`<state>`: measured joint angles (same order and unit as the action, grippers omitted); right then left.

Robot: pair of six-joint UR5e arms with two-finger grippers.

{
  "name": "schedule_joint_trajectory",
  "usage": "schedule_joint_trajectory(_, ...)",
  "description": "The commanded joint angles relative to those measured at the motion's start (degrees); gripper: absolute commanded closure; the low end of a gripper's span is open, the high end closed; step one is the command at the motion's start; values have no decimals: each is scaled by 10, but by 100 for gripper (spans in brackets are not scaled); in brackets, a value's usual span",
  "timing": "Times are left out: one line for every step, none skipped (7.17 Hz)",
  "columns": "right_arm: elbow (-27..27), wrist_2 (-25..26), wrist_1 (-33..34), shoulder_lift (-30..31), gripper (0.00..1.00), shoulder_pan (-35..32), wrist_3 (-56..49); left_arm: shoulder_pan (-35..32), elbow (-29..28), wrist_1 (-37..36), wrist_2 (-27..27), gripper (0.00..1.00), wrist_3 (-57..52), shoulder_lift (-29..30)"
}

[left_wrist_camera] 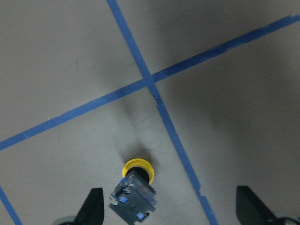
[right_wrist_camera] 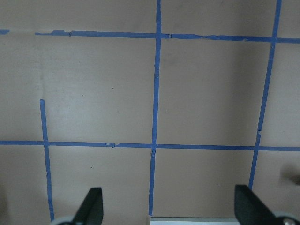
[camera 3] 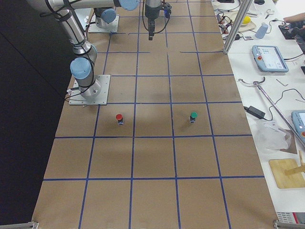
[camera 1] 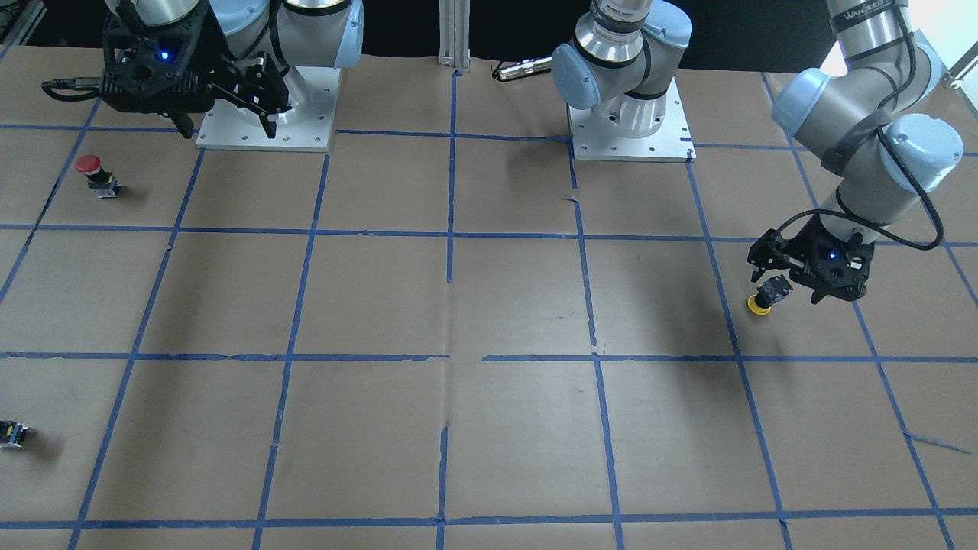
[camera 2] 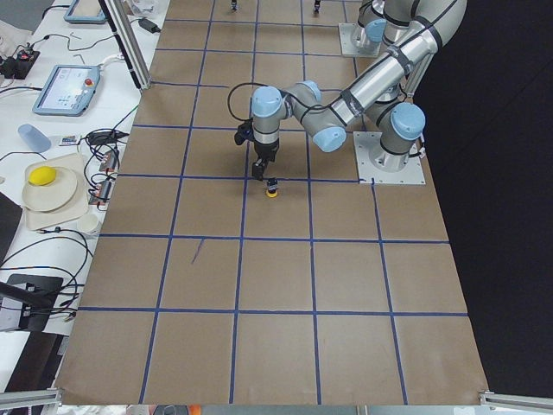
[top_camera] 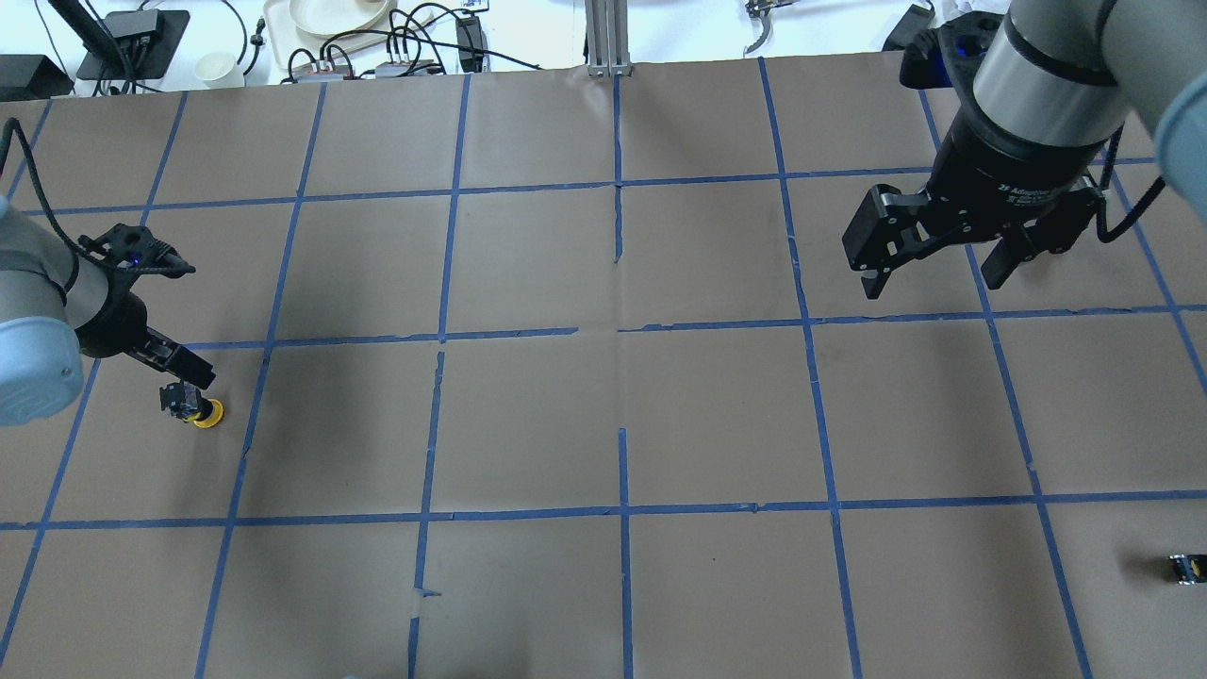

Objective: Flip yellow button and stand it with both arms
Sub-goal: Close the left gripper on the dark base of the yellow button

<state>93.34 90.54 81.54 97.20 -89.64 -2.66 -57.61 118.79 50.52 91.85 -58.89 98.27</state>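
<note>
**OP:** Where's the yellow button [camera 1: 766,296]?

**ENG:** On your left-arm side of the tabletop [camera 1: 489,305]. It's cap down on the paper with the grey base block up. It sits under the left claw [left_wrist_camera: 169,201], between the 2 fingers and just beside the finger [left_wrist_camera: 93,208] on that view's left. The claw is spread wide and grips nothing. Whether the button touches that finger, can't tell.

**OP:** Right claw [top_camera: 935,273]?

**ENG:** Also spread wide, nothing in it. It hangs above the tabletop, well apart from the button. Its wrist view gives you brown paper and blue tape lines [right_wrist_camera: 157,93].

**OP:** What's around the button?

**ENG:** 1 tape crossing [left_wrist_camera: 149,83] near the cap. The other parts are on the right arm's side, well apart:
- the red button [camera 1: 92,174] is near that arm's base plate [camera 1: 306,114]
- the green-capped button [camera 3: 193,116] is farther out from the robot

**OP:** What can't you read?

**ENG:** In the left wrist view most of the yellow cap is hidden under the body. In the front view the button looks like it's leaning, but real tilt or camera angle, can't tell. 1 small dark piece [camera 1: 11,433] is cut off by the front view's edge. Can't tell whether it's the green one.
</note>
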Motion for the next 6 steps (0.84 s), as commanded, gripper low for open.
schedule_joint_trajectory(0,0,4,0,0,0,0,15,12,-26,4,0,-7,20)
schedule_joint_trajectory(0,-2,3,0,0,0,0,15,11,-25,-1,28,-2,22)
schedule_joint_trajectory(0,-2,4,0,0,0,0,14,11,-24,-3,56,0,22)
schedule_joint_trajectory(0,-2,1,1,0,0,0,14,12,-24,-4,67,1,22)
schedule_joint_trajectory(0,-2,2,0,0,0,-1,14,12,-21,-4,69,3,23)
schedule_joint_trajectory(0,-1,2,0,0,0,0,13,12,-21,-4,70,2,23)
